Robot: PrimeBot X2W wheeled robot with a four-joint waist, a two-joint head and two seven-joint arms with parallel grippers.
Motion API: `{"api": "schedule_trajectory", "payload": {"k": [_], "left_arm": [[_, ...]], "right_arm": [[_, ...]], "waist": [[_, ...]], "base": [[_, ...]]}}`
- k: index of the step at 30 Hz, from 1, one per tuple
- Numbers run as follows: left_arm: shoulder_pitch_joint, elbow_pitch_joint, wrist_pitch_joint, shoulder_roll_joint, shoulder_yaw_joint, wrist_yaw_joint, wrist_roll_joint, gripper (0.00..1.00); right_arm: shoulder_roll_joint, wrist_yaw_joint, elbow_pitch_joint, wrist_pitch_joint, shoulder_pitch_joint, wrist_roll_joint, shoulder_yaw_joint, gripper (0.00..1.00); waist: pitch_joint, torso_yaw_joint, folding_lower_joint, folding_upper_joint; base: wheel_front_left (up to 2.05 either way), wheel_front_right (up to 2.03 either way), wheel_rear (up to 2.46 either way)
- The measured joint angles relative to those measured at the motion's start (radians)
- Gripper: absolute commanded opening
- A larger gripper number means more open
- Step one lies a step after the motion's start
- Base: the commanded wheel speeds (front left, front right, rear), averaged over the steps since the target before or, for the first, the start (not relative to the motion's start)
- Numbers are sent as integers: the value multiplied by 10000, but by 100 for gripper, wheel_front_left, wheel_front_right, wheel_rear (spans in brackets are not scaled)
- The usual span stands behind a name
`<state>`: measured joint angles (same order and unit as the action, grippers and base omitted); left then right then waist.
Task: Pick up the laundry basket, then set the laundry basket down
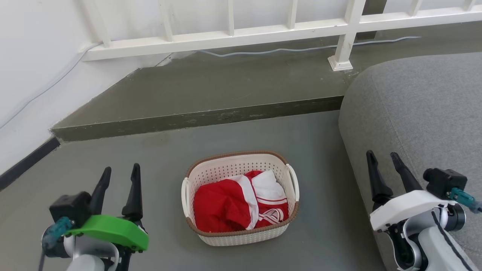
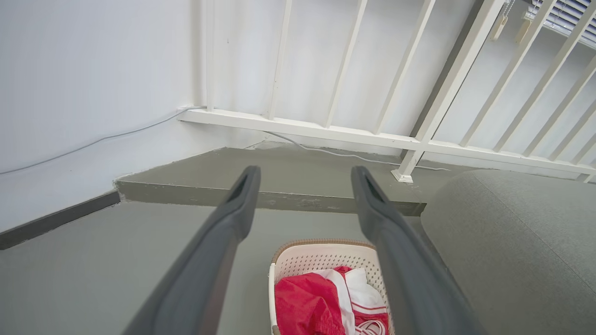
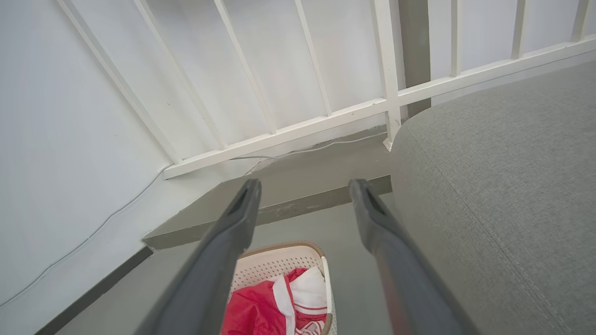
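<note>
Laundry basket (image 1: 244, 238): likely light, stiff; grip its side handles (image 1: 185, 192); left end effector (image 1: 121, 168) and right end effector (image 1: 382, 153) apart, empty.

My left gripper (image 1: 121, 168), with tapered black fingers, wears a bright green plastic cover (image 1: 109, 230); my right gripper (image 1: 381, 153), a white plastic cover (image 1: 406, 205) and black box-shaped camera (image 1: 441, 181).
</note>
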<state>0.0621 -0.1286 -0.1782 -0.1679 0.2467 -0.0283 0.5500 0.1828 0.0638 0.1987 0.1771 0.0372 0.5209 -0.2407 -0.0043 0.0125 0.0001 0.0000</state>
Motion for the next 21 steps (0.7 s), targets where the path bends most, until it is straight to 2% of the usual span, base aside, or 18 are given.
{"api": "schedule_trajectory", "payload": {"k": [21], "left_arm": [[-105, -224, -650, 98, 535, -311, -2163, 100]], "right_arm": [[46, 453, 48, 616, -51, -2464, -625, 100]], "waist": [[5, 11, -1, 0]], "base": [[0, 0, 0]]}}
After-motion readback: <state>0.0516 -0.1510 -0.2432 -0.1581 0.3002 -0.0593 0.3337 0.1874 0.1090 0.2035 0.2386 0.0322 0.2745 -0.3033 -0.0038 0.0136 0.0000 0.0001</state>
